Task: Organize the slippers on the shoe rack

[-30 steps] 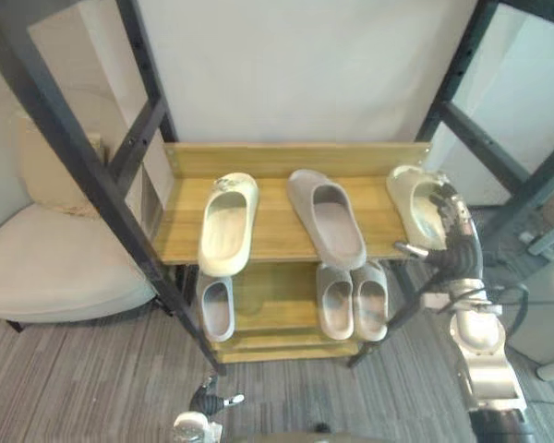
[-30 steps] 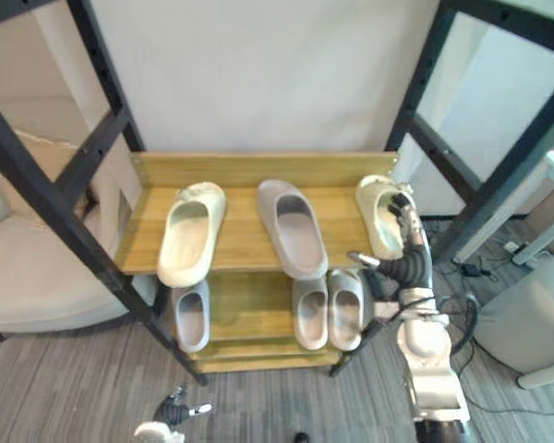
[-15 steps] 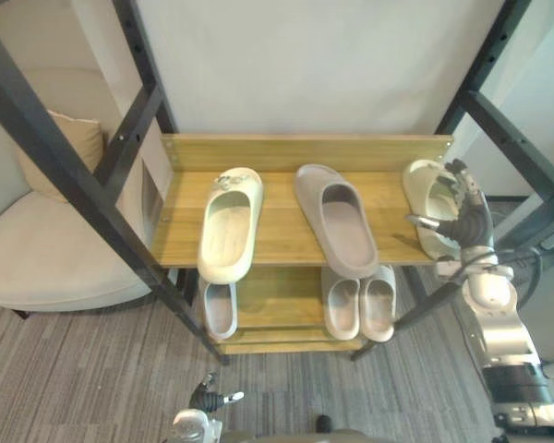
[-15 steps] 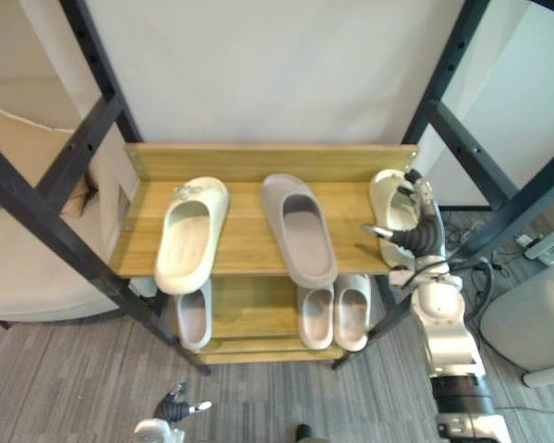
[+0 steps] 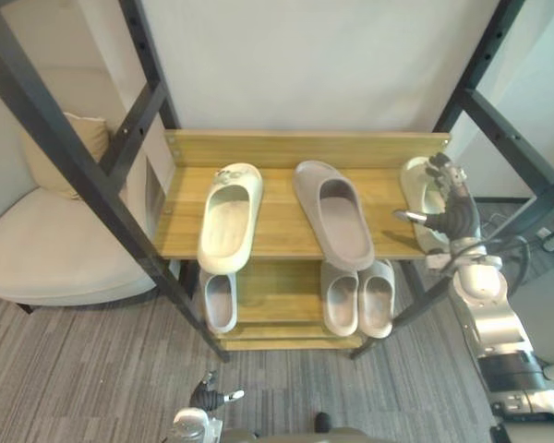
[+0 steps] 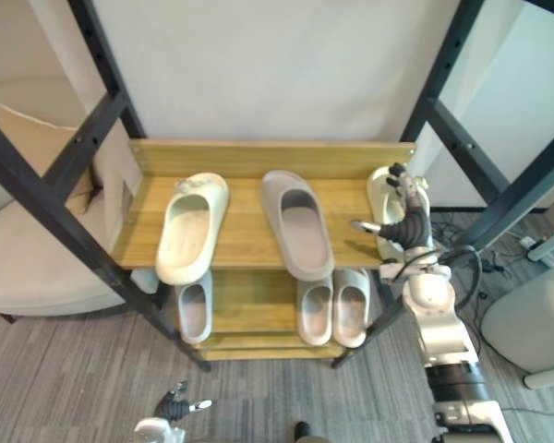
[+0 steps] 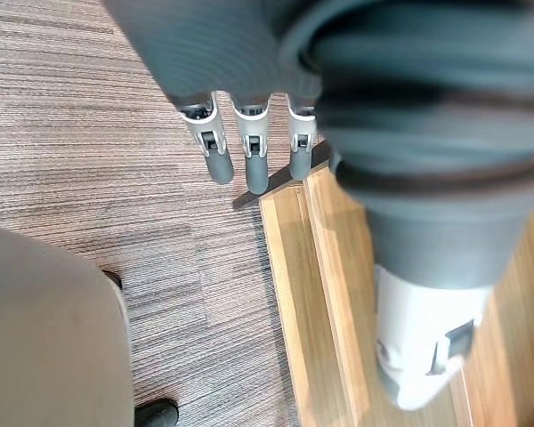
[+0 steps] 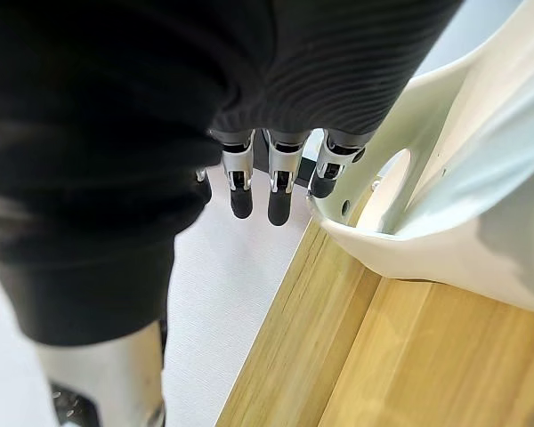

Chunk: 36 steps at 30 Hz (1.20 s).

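My right hand [image 5: 452, 214], fingers straight and thumb spread, rests against the cream foam slipper [image 5: 414, 180] at the wooden top shelf's [image 5: 277, 214] right end, likely to nudge it left toward its cream mate [image 5: 229, 220].

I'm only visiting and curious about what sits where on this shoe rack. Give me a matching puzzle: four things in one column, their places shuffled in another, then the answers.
Things
1. cream slipper with a decoration
2. taupe slipper
3. pair of pale slippers
4. right hand

Places
A. lower shelf, right part
B. top shelf, left part
C. right end of the top shelf, at a plain cream slipper
D. middle of the top shelf

Pairs: 1-B, 2-D, 3-A, 4-C
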Available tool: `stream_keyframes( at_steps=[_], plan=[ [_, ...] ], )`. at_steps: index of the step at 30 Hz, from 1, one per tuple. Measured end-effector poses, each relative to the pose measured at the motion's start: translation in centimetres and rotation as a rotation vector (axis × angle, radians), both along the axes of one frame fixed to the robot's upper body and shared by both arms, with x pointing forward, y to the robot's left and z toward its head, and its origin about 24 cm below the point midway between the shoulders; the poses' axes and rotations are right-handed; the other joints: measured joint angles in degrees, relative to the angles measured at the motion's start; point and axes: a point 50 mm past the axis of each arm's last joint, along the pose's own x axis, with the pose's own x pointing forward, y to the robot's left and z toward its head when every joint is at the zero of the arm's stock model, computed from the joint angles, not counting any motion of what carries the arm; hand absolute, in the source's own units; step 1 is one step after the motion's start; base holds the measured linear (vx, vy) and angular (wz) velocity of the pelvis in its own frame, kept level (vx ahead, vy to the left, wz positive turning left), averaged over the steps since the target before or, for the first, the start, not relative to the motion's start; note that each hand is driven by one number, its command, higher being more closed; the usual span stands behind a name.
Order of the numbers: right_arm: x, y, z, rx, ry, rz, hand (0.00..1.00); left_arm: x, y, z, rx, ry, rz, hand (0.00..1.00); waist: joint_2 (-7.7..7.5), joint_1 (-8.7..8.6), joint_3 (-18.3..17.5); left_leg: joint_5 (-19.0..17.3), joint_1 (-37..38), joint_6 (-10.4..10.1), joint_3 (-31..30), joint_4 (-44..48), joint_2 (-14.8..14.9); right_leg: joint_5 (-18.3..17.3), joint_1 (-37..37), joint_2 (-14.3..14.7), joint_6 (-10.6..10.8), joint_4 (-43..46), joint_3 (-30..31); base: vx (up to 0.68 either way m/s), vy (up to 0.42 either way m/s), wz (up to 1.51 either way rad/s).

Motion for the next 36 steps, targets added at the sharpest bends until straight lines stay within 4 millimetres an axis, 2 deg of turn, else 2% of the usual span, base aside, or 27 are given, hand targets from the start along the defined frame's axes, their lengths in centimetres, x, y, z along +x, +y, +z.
stream_keyframes(
  at_steps=[16,19,29,36],
  plan=[
    [-0.1,0.2,0.2,-0.021,-0.009,0.003,0.0,0.0,0.0,0.0,0.001,0.0,0.001,0.0,-0.18,-0.05,0.09,0.0,0.38,0.0,0.21,-0.06,0.07,0.14,0.26,0.04,-0.17,-0.01,0.21,0.0,0.0,0.0],
    [-0.8,1.0,1.1,-0.022,-0.059,0.036,0.0,0.0,0.0,0.0,0.001,0.002,0.001,0.0,-0.21,-0.15,0.1,0.0,0.58,0.0,0.2,-0.07,0.1,0.14,0.51,0.07,-0.17,-0.09,0.19,0.0,0.0,0.0],
    [-1.8,2.5,2.5,-0.006,-0.138,0.091,0.0,0.0,0.0,0.0,0.001,0.002,0.003,0.0,-0.48,-0.14,0.07,0.2,0.62,0.08,-0.37,-0.03,0.2,0.13,0.78,-0.2,-0.17,-0.02,-0.01,0.0,0.0,0.03],
    [-1.4,2.6,2.4,-0.009,-0.125,0.099,0.0,0.0,0.0,0.0,-0.003,0.0,0.011,0.0,-0.54,0.09,0.04,0.26,0.56,0.15,0.26,-0.1,-0.02,0.14,0.46,-0.14,-0.17,0.04,0.27,0.0,0.0,-0.03]
  ],
)
